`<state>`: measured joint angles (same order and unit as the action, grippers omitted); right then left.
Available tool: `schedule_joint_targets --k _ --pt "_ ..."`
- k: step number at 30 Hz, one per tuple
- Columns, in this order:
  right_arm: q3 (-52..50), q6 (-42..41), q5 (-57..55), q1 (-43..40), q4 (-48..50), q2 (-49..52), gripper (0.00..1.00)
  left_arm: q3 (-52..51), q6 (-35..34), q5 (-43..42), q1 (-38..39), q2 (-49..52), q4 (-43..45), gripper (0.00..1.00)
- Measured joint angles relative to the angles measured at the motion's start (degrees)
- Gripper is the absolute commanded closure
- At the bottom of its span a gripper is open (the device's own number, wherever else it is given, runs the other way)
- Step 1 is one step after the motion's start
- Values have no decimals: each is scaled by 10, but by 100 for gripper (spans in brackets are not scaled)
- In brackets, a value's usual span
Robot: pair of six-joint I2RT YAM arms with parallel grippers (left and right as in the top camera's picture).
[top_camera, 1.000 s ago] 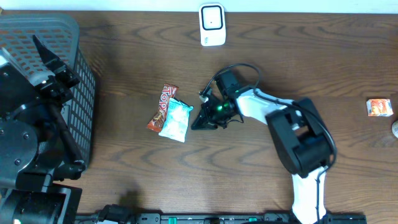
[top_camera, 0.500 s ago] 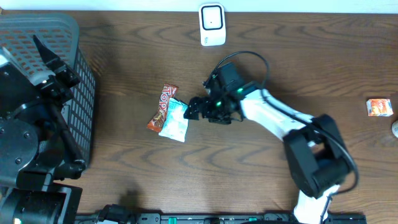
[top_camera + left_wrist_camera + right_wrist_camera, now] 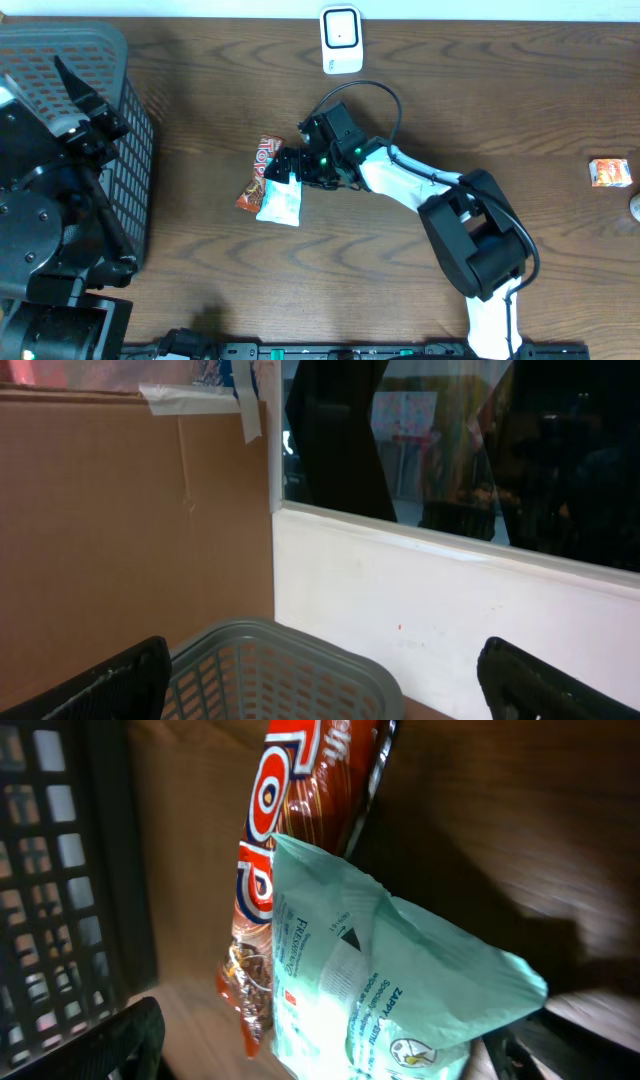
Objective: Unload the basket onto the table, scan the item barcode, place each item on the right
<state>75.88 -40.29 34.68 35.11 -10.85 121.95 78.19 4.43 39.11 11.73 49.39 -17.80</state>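
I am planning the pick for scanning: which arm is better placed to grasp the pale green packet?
Right. The right gripper stands open at the pale green packet; the left gripper, also open, is over the grey basket, far off.

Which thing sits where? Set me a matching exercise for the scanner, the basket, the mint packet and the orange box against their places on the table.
Things:
1. white scanner
2. grey basket
3. mint packet
4. orange box

Places:
A. near the right edge of the table
B. mid-table, in front of the open right gripper, overlapping the red snack bar
C. far edge, about the centre
D. left end of the table

Pairs: 1-C, 2-D, 3-B, 4-A
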Motion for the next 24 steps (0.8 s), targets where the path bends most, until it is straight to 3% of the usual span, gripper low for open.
schedule_joint_targets --k 4,6,8,9,17,21,24 --pt "8 0 38 -5 7 22 30 0 0 0 0 0 0 2" --pt "9 3 50 -9 4 28 43 0 0 0 0 0 0 2" --pt "8 9 61 -12 -2 33 89 0 0 0 0 0 0 2" --pt "7 13 64 -14 -4 35 99 0 0 0 0 0 0 2" --pt "3 29 89 -23 -11 47 99 0 0 0 0 0 0 2" --pt "0 44 67 -39 -121 16 99 0 0 0 0 0 0 2" --pt "-9 56 -9 -62 -220 -29 99 0 0 0 0 0 0 2"
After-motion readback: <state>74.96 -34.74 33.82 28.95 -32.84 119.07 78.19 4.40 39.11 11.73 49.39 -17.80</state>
